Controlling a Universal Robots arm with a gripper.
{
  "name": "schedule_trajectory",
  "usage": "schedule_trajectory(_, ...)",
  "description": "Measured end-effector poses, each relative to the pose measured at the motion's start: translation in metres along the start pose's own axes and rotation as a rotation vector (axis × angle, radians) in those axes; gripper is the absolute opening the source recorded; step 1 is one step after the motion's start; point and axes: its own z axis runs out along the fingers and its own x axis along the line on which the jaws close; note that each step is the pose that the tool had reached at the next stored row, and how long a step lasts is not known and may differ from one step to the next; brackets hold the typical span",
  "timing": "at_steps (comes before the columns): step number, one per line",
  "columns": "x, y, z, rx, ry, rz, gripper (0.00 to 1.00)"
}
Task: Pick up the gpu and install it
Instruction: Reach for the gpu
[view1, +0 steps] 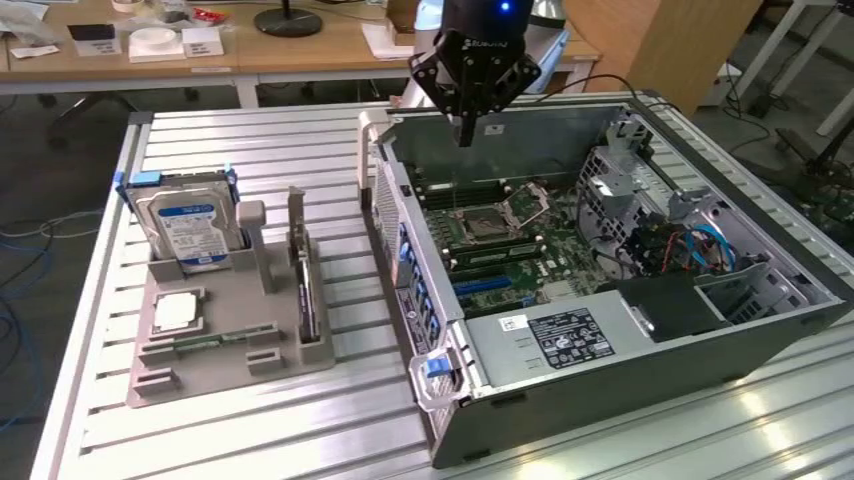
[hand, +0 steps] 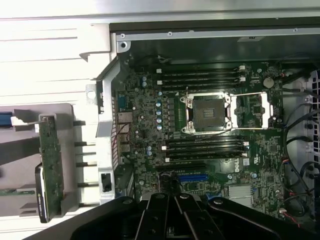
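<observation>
Ribbed bare aluminium for the table (view1: 267, 140), smooth, throwing back pale glare. Matt grey moulded plastic for the tray (view1: 227, 375). On the gpu (hand: 50, 160), dull green circuit board, a glossy dark face and a plain silver metal bracket. Silver metal with a glossy blue-white label on the hard drive (view1: 187, 225), blue plastic along its rails. Dark grey painted sheet metal, satin, on the computer case (view1: 747, 340); bare perforated steel at its back panel. Green lacquered motherboard (view1: 494, 235), faintly shiny. Unpainted silver metal on the power supply (view1: 561, 340). Matt black finish on the gripper (view1: 466, 138). Light, smooth wood on the desk (view1: 307, 55).
</observation>
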Motion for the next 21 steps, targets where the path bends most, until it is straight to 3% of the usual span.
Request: schedule_trajectory(21,0.031,-0.0026,0.0,0.0004,0.005,0.001,0.11)
